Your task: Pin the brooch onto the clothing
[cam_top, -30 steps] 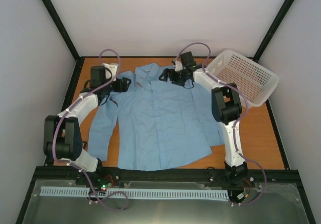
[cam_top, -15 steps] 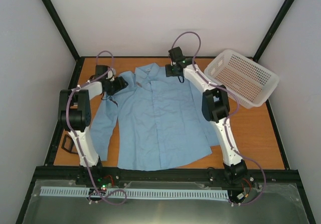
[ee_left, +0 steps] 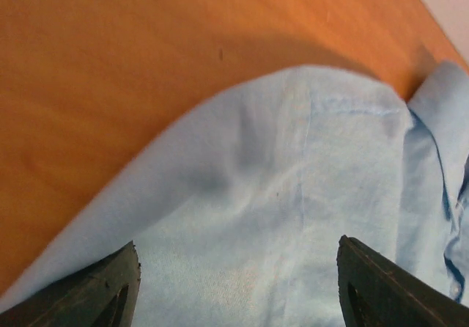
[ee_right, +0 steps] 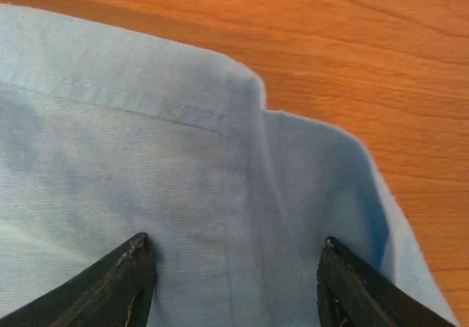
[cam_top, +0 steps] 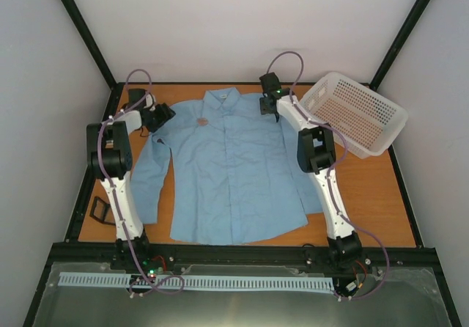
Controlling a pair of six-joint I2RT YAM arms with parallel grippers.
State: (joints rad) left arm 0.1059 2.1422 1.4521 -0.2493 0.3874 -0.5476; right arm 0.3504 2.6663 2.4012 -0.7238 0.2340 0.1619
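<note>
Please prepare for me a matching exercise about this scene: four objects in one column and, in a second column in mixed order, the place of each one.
Objects:
1. shirt
2. basket
3. brooch
4. black tray

Places:
A. far right corner of the table
B. on the shirt's chest, just below the collar
C. near left edge of the table
D. spread flat across the middle of the table

Pairs: 1-D, 2-A, 3-B, 4-C

The orange-brown worktop (cam_top: 366, 188) carries the blue shirt (cam_top: 234, 173) (spread flat), a white basket (cam_top: 355, 111) and a small black tray (cam_top: 101, 210).
</note>
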